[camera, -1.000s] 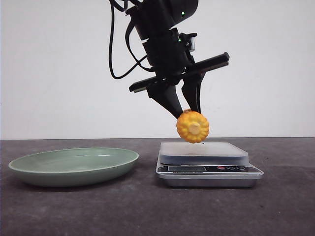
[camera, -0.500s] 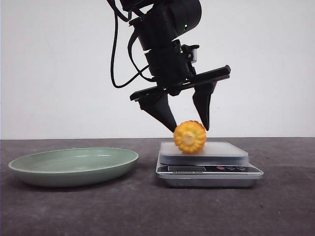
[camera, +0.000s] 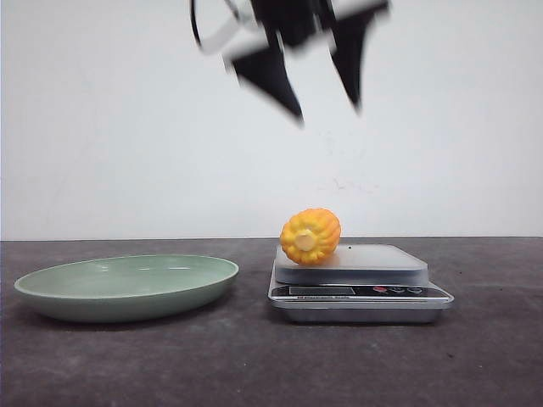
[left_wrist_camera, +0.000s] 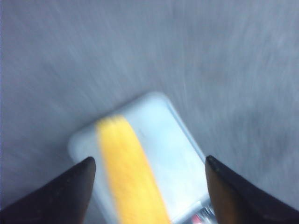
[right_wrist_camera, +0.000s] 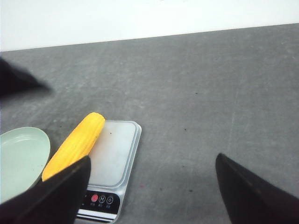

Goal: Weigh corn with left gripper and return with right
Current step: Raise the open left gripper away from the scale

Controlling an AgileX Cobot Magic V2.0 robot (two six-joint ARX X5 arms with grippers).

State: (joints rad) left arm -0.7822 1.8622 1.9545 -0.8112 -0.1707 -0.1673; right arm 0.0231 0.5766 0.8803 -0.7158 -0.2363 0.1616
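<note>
Corn (camera: 310, 236) lies on the scale (camera: 360, 280), along its left edge, end overhanging. Left gripper (camera: 327, 75) empty, fingers spread, blurred, high above it. Right gripper (right_wrist_camera: 149, 186) fingers wide apart, holding nothing. Green plate (camera: 127, 287) left of scale.

A pale green plate (camera: 127, 287) sits on the dark grey worktop (camera: 254, 365). Near it, on the right in the front view, stands a silver scale (camera: 360, 293) with a white platform and small buttons at its front edge.
</note>
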